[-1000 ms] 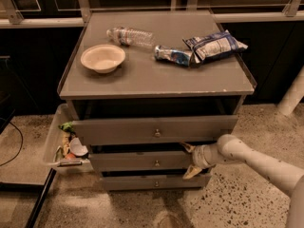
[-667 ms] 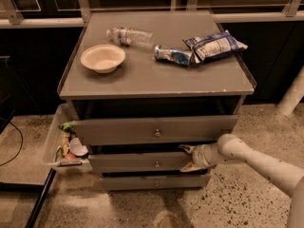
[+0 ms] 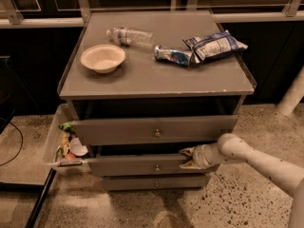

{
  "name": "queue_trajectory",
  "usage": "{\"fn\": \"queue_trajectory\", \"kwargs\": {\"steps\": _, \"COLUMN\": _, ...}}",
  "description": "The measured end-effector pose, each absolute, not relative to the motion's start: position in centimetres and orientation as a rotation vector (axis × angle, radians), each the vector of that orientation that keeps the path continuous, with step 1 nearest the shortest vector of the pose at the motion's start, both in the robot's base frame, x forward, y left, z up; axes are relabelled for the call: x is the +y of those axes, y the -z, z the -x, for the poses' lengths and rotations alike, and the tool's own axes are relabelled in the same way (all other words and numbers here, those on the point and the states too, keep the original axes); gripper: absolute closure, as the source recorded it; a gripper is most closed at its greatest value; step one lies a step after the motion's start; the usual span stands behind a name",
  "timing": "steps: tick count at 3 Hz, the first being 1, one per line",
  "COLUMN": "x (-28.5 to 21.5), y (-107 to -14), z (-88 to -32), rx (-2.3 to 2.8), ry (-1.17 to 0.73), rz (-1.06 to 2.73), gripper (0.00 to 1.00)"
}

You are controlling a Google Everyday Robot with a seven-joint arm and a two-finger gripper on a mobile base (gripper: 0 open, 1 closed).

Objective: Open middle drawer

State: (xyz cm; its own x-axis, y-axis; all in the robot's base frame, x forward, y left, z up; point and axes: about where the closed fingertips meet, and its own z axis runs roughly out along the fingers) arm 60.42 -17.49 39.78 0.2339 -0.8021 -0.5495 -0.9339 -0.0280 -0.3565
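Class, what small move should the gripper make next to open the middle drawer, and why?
Probably a short pull straight out, toward the camera. The gripper sits at the right end of the middle drawer, whose front stands only slightly ahead of the bottom drawer, so it looks barely open.

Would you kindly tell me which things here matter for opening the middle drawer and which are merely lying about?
Job: middle drawer; gripper, at that drawer's right end.
Lying about: bowl, plastic bottle, chip bag, drink can, all on the cabinet top; top drawer; bottom drawer.
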Motion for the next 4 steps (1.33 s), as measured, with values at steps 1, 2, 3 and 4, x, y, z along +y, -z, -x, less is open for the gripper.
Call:
{"fn": "queue_trajectory", "kwargs": {"steps": 1, "x": -17.5, "y": -39.8, "z": -60.4, "rx": 1.594, "ry": -0.256, "rz": 1.853, "gripper": 0.87}}
{"fn": "queue_trajectory", "kwargs": {"steps": 2, "x": -17.5, "y": -39.8, "z": -60.4, "rx": 1.594, "ry": -0.256, "rz": 1.853, "gripper": 0.63}}
{"fn": "queue_trajectory", "kwargs": {"steps": 3, "x": -17.4, "y": -40.0, "z": -60.3, "rx": 1.593, "ry": -0.282, "rz": 1.851, "gripper": 0.39}}
{"fn": "queue_trajectory", "kwargs": {"steps": 4, "x": -18.1, "y": -39.7, "z": -57.6, "rx": 1.581, "ry": -0.372, "rz": 1.845, "gripper": 0.42}}
